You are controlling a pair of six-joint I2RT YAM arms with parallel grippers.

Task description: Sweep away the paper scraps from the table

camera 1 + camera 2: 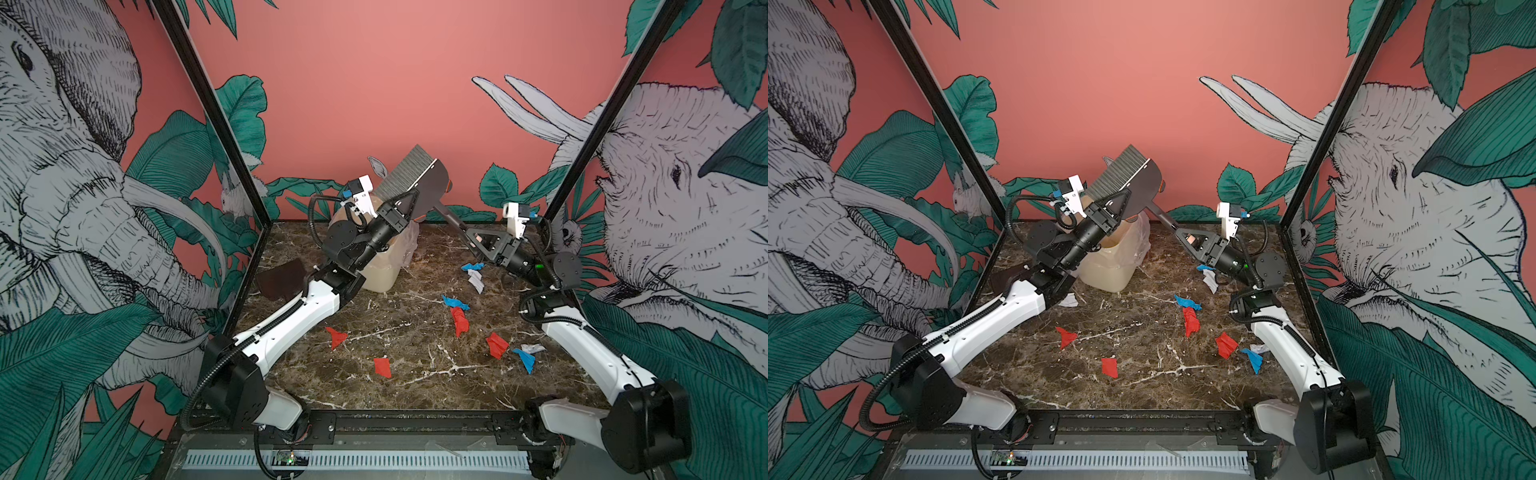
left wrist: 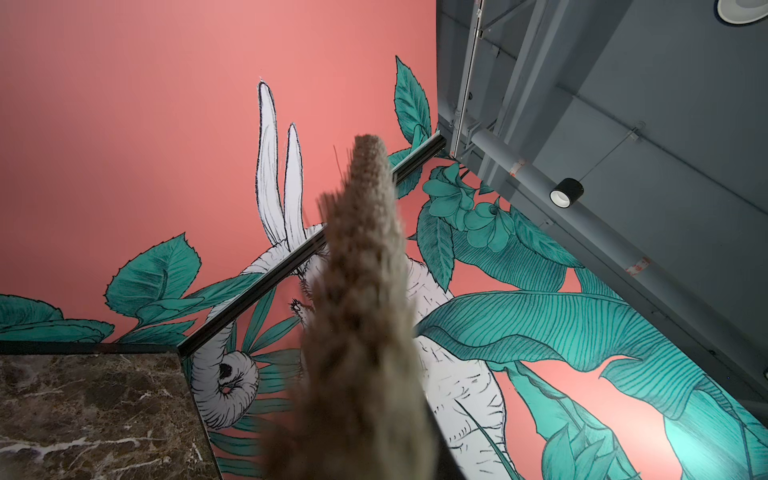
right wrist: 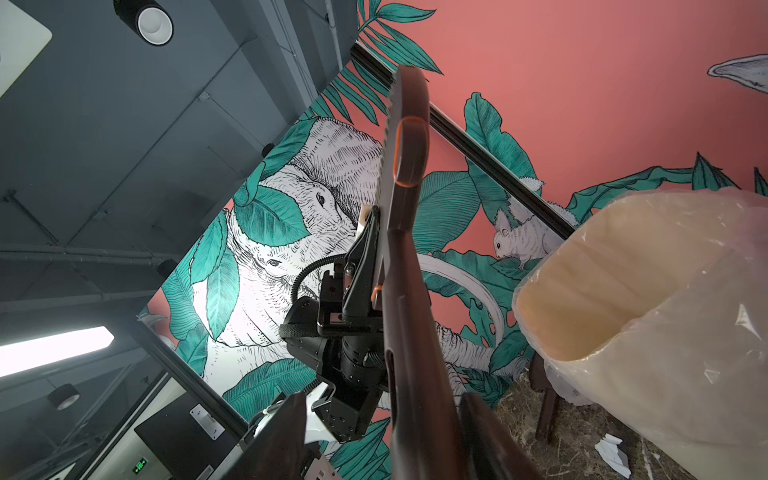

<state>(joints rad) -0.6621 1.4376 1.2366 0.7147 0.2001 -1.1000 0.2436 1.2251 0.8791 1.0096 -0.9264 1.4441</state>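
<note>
Each arm: glossy white moulded link shells between matt black joint housings, left arm [image 1: 291, 320] and right arm [image 1: 582, 349]; black corrugated cable conduit clipped along each; small dark screws in shells; white camera bracket at wrist; green indicator light on right wrist

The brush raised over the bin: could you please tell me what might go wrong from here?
1. The right end effector straddles the handle but has not closed on it. If the left end effector lets go early, the brush could drop onto the bin.
2. The paper scraps lie close under the right arm, which could scatter them when it lowers.
</note>
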